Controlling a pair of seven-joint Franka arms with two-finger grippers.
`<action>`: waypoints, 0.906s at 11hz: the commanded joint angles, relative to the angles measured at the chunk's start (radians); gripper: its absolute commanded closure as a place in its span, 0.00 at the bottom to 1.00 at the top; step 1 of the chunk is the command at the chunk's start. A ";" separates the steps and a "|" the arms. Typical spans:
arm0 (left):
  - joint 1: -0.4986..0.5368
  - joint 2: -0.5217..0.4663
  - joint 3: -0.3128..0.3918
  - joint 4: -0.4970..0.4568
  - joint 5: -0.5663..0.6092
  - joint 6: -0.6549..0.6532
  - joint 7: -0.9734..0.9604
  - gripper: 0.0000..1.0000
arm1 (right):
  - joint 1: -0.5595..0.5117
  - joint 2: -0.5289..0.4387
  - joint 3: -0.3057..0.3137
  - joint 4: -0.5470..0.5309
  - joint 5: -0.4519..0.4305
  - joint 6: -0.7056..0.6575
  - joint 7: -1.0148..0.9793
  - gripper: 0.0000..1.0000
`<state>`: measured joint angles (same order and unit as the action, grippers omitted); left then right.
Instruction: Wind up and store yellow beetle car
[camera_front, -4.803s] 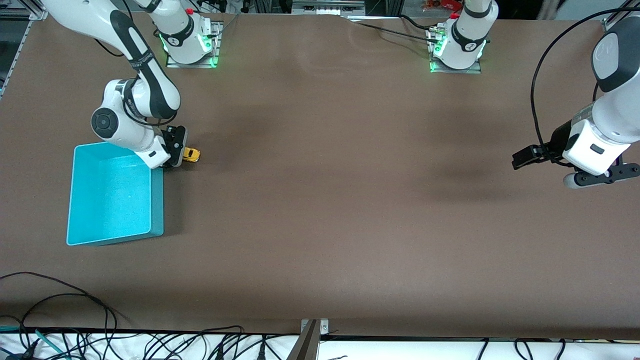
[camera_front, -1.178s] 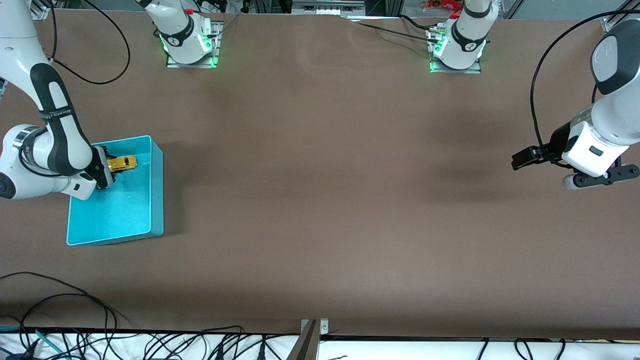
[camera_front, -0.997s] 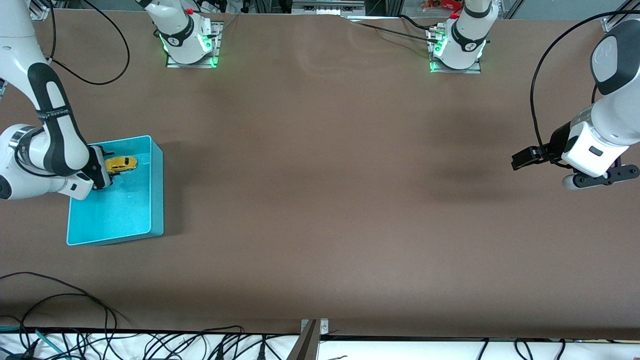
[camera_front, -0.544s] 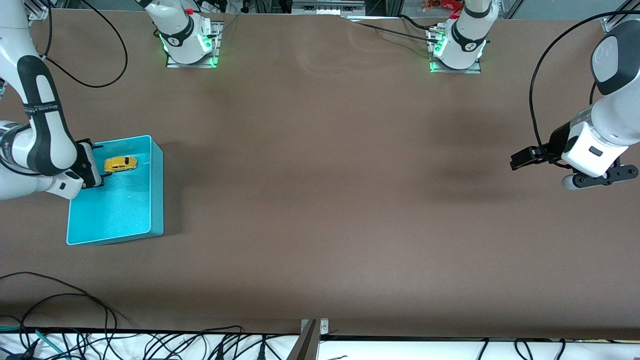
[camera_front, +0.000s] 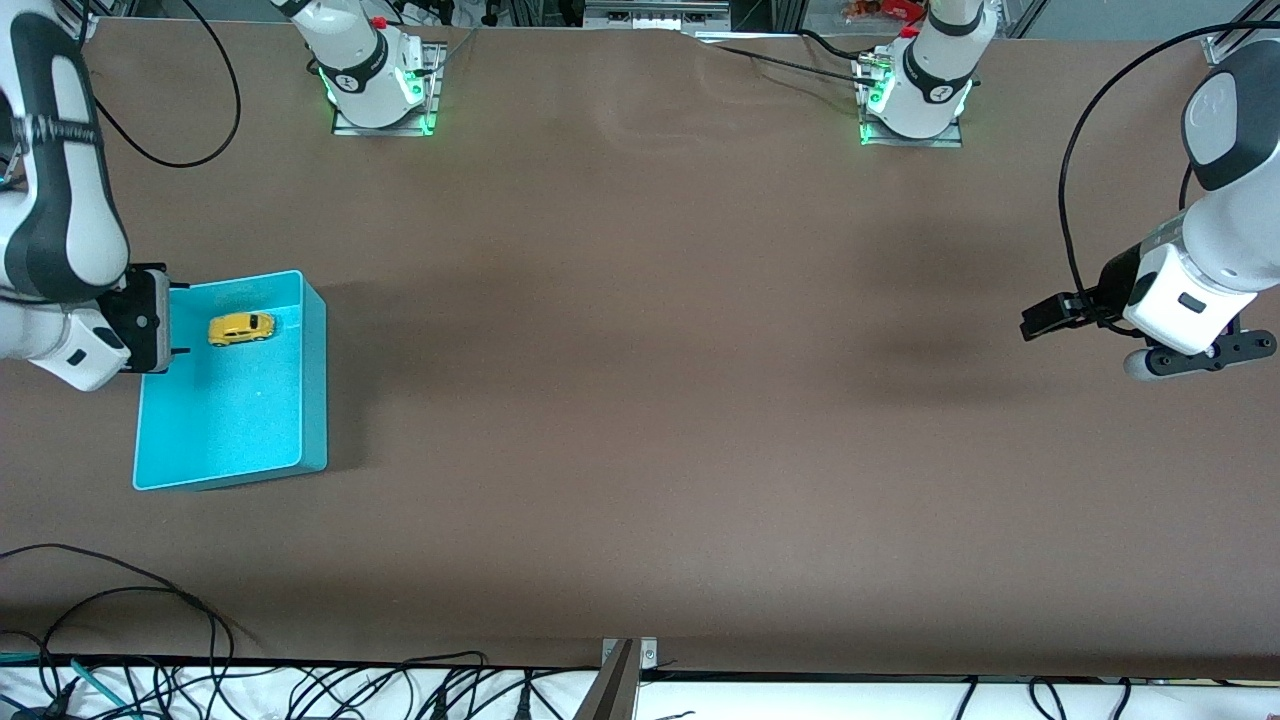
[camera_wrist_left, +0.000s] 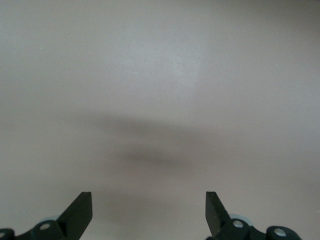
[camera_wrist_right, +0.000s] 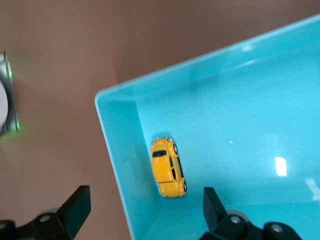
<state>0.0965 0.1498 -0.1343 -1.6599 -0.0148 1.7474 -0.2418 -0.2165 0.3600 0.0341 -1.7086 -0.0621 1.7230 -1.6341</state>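
Letting go done: yellow beetle car (camera_front: 241, 329) now lies in turquoise bin (camera_front: 312, 400) | my right end effector (camera_front: 172, 320) wide, pulled back over bin's edge | left end effector (camera_wrist_left: 149, 212) wide, waiting over desk (camera_front: 640, 400) | car stored

The yellow beetle car (camera_front: 241, 328) (camera_wrist_right: 168, 175) sits upright (dark windows showing) inside the turquoise bin (camera_front: 312, 390) (camera_wrist_right: 120, 165).

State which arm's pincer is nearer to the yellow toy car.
The right. The right pincer, open, is over the edge of the turquoise bin that holds the yellow toy car. The left pincer, open, waits at the table's left-arm end.
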 joint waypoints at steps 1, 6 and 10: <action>-0.003 -0.012 -0.001 0.026 -0.028 -0.005 0.024 0.00 | 0.083 -0.189 -0.005 -0.094 0.092 -0.002 0.387 0.00; -0.001 -0.022 -0.021 0.031 -0.027 -0.005 0.019 0.00 | 0.144 -0.346 0.132 -0.092 0.126 -0.048 1.208 0.00; -0.001 -0.026 -0.042 0.031 -0.027 -0.006 0.019 0.00 | 0.261 -0.319 0.139 -0.026 0.087 -0.016 1.495 0.00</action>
<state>0.0917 0.1377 -0.1580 -1.6324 -0.0151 1.7487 -0.2418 -0.0002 0.0310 0.1724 -1.7595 0.0518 1.7017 -0.2809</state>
